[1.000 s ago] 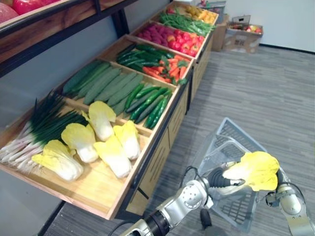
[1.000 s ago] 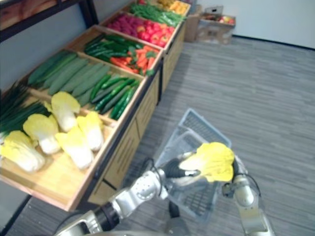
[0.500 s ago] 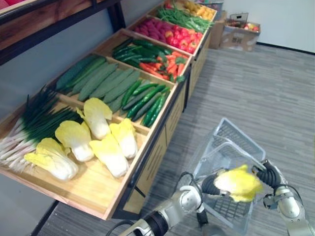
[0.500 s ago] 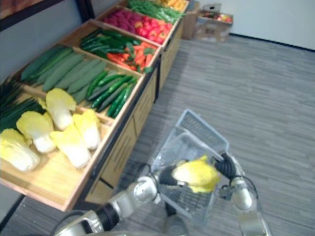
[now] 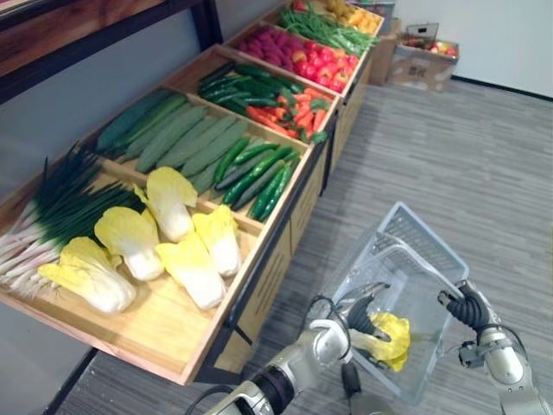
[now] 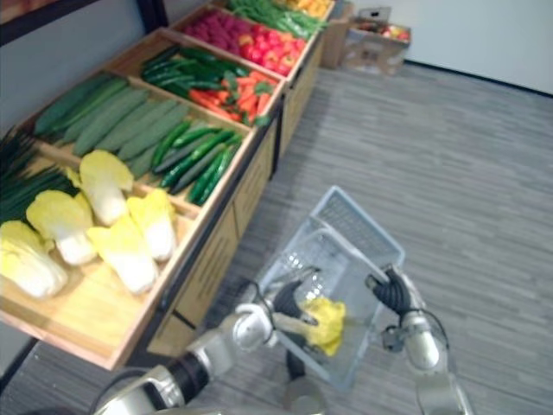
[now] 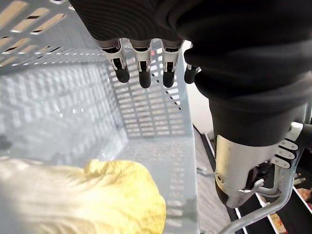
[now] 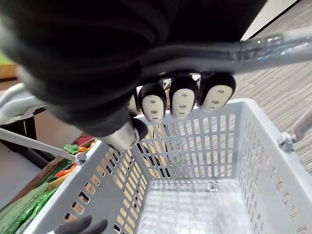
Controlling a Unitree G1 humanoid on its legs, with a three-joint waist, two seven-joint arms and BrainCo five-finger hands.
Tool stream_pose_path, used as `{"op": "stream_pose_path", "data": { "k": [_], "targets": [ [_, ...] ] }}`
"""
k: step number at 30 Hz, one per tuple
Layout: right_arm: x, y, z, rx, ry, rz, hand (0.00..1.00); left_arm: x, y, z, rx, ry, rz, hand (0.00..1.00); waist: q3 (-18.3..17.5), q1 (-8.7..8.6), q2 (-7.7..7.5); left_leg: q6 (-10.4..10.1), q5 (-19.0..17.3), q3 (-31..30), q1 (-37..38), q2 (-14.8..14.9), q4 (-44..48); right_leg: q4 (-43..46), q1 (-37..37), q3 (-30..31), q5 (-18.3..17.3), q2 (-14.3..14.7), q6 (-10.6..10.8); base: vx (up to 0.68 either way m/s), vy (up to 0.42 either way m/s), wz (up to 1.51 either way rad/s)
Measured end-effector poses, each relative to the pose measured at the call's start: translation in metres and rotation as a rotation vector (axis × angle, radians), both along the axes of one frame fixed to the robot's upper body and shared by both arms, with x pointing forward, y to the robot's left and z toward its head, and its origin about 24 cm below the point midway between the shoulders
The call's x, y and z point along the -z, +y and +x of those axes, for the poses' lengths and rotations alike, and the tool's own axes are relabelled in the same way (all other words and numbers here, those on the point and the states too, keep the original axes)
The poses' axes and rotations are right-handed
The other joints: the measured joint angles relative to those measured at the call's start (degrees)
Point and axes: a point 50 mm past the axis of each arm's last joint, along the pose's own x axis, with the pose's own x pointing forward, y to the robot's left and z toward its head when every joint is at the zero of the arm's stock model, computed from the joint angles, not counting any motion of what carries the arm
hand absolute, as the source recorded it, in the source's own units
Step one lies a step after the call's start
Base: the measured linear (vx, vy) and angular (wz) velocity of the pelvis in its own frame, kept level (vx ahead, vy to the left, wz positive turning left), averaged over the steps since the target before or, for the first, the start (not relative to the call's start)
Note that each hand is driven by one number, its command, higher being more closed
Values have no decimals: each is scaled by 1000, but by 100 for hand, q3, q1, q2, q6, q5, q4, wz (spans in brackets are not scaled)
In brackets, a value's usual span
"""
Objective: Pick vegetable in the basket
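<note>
Now, cabbage [image 5: 390, 335] inside grey basket [image 5: 425, 247], left robot hand [image 5: 358, 313] spread, right robot hand [image 5: 467, 304] gripping handle [image 8: 274, 43].

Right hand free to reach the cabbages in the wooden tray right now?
Probably not. The right hand is curled round the basket handle, and the basket sits between it and the cabbages in the wooden tray. The left hand, open inside the basket, looks better placed.

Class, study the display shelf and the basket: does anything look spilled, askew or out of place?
Nothing is spilled. Only the grey basket is askew: it hangs tilted from its handle, gripped by the right hand, and the napa cabbage lies toward its near end beside the open left hand. Vegetables on the wooden shelf look tidy.
</note>
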Motion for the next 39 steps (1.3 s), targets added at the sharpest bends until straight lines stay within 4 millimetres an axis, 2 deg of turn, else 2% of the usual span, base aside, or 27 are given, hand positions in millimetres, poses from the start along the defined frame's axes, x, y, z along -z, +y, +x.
{"op": "stream_pose_path", "data": {
  "k": [2, 3, 4, 5, 7, 8, 9, 10, 11, 12, 15, 19, 22, 24, 26, 27, 28, 29, 30, 31, 32, 33, 34, 35, 36, 38, 39],
  "targets": [
    [13, -1, -4, 20, 42, 35, 100, -23, -3, 5, 1, -75, -72, 0, -12, 39, -41, 3, 2, -80, -65, 2, 25, 0, 11, -68, 0, -24, 0, -46, -50, 18],
    [21, -2, -5, 42, 69, 54, 100, -42, 1, 8, -3, -145, -127, 0, -14, 90, -39, 6, 4, -122, -68, 0, 32, 1, 42, -99, -2, -36, 3, -27, -38, 9],
    [24, -2, -6, 47, 77, 58, 100, -46, 2, 9, -5, -161, -138, 0, -15, 90, -37, 7, 4, -140, -68, 0, 33, 1, 51, -112, -3, -39, 3, -27, -45, 18],
    [34, -4, -10, 68, 120, 67, 100, -65, 11, 11, -30, -226, -200, 0, -20, 97, -29, 12, 8, -200, -66, 5, 36, 1, 95, -179, -11, -49, 14, -25, -44, 16],
    [47, -11, -18, 112, 176, 44, 100, -95, 32, 11, -98, -340, -317, 0, -27, 205, -17, 13, 9, -225, -76, 6, 42, 2, 104, -208, -11, -57, 14, -25, -43, 16],
    [55, -16, -23, 140, 214, 34, 100, -110, 51, 9, -141, -401, -373, 0, -37, 227, -1, 20, 14, -309, -93, 7, 47, 3, 132, -274, -12, -66, 15, -20, -43, 31],
    [63, -24, -30, 183, 256, 23, 100, -119, 72, 5, -193, -443, -416, 0, -56, 234, 27, 24, 18, -418, -119, 5, 60, 4, 180, -378, -20, -78, 26, -17, -39, 38],
    [68, -28, -35, 205, 280, 17, 100, -121, 83, 2, -221, -456, -437, 0, -89, 237, 44, 25, 18, -469, -151, 7, 75, 5, 185, -418, -20, -79, 26, -9, -34, 37],
    [76, -34, -43, 241, 322, 14, 100, -122, 103, -4, -286, -476, -438, 0, -119, 290, 67, 24, 20, -517, -173, 23, 89, 16, 193, -494, -21, -76, 26, -10, -44, 22],
    [83, -40, -52, 283, 361, 17, 100, -118, 123, -9, -355, -480, -413, 0, -126, 378, 78, 24, 20, -546, -183, 31, 108, 20, 210, -531, -21, -77, 25, -12, -47, 21],
    [96, -50, -71, 366, 442, 25, 100, -97, 158, -20, -501, -410, -360, 0, -179, 432, 117, 41, 32, -883, -365, 32, 243, 26, 291, -884, -36, -144, 1, -29, -33, 50],
    [106, -60, -88, 454, 499, 46, 100, -73, 191, -35, -645, -335, -274, 0, -271, 514, 158, 87, 127, -1249, -531, -24, 258, 27, 371, -1288, -84, -240, -74, -41, -30, 49],
    [111, -65, -101, 525, 517, 74, 100, -25, 236, -46, -884, -168, -172, 0, -342, 650, 201, 87, 218, -1516, -627, -31, 228, 22, 446, -1609, -157, -265, -174, -75, -56, 46],
    [112, -65, -105, 547, 521, 80, 100, 1, 258, -58, -1005, -73, -115, 0, -369, 656, 175, 69, 270, -1678, -697, -31, 200, -17, 488, -1762, -198, -269, -185, -64, -58, 42],
    [116, -67, -113, 588, 536, 92, 100, 38, 287, -85, -1185, 93, -11, 0, -469, 659, 156, 46, 381, -1825, -759, -24, 96, -26, 489, -1943, -246, -261, -187, -39, -70, 40],
    [119, -66, -118, 631, 536, 109, 100, 58, 302, -107, -1308, 201, 36, 0, -498, 662, 178, 30, 464, -1906, -747, -15, -9, -29, 517, -2003, -250, -246, -189, -18, -53, 31],
    [120, -66, -119, 641, 536, 111, 100, 62, 305, -112, -1332, 221, 44, 0, -502, 665, 184, 30, 476, -1912, -745, -12, -23, -29, 524, -2019, -250, -245, -189, -17, -44, 23],
    [122, -67, -122, 667, 542, 121, 100, 76, 313, -133, -1422, 312, 78, 0, -465, 712, 102, 7, 522, -1917, -703, 0, -101, -32, 540, -2041, -247, -234, -185, -11, -30, 4],
    [124, -67, -126, 691, 556, 133, 100, 90, 319, -154, -1502, 408, 113, 0, -508, 778, 159, 1, 560, -1901, -619, 10, -185, -35, 575, -2033, -239, -218, -172, -13, -35, 0],
    [125, -68, -128, 703, 561, 140, 100, 96, 321, -166, -1536, 462, 128, 0, -515, 796, 127, -2, 563, -1895, -606, 15, -199, -35, 584, -2027, -240, -214, -172, -5, -26, -7],
    [127, -68, -129, 717, 569, 149, 100, 107, 321, -187, -1597, 565, 151, 0, -494, 799, 70, -4, 562, -1870, -563, 22, -213, -36, 595, -1991, -239, -206, -172, -9, -14, -14],
    [129, -67, -129, 726, 572, 161, 100, 116, 319, -208, -1643, 668, 167, 0, -526, 795, 93, -13, 558, -1792, -527, 31, -245, -36, 577, -1922, -238, -197, -172, -6, -8, -21],
    [129, -67, -130, 729, 576, 164, 100, 119, 317, -216, -1661, 708, 172, 0, -485, 795, 26, -21, 554, -1738, -492, 37, -268, -36, 571, -1892, -233, -191, -166, 6, -2, -36],
    [130, -66, -126, 732, 570, 178, 100, 124, 315, -232, -1688, 776, 182, 0, -516, 793, 75, -49, 538, -1616, -397, 55, -278, -36, 570, -1751, -230, -160, -164, 17, -2, -52],
    [131, -65, -124, 737, 568, 191, 100, 127, 312, -244, -1698, 835, 187, 0, -486, 795, 8, -59, 508, -1459, -301, 82, -280, -36, 569, -1599, -227, -117, -161, 21, -3, -60],
    [130, -65, -120, 739, 560, 201, 100, 131, 307, -254, -1679, 909, 188, 0, -502, 783, 64, -72, 464, -1190, -116, 113, -272, -35, 563, -1312, -212, -46, -146, 19, 0, -71],
    [130, -65, -120, 739, 559, 201, 100, 132, 306, -254, -1666, 926, 188, 0, -462, 773, 9, -77, 437, -1097, -55, 122, -270, -34, 563, -1246, -209, -30, -141, 21, 9, -81]
  ]
}}
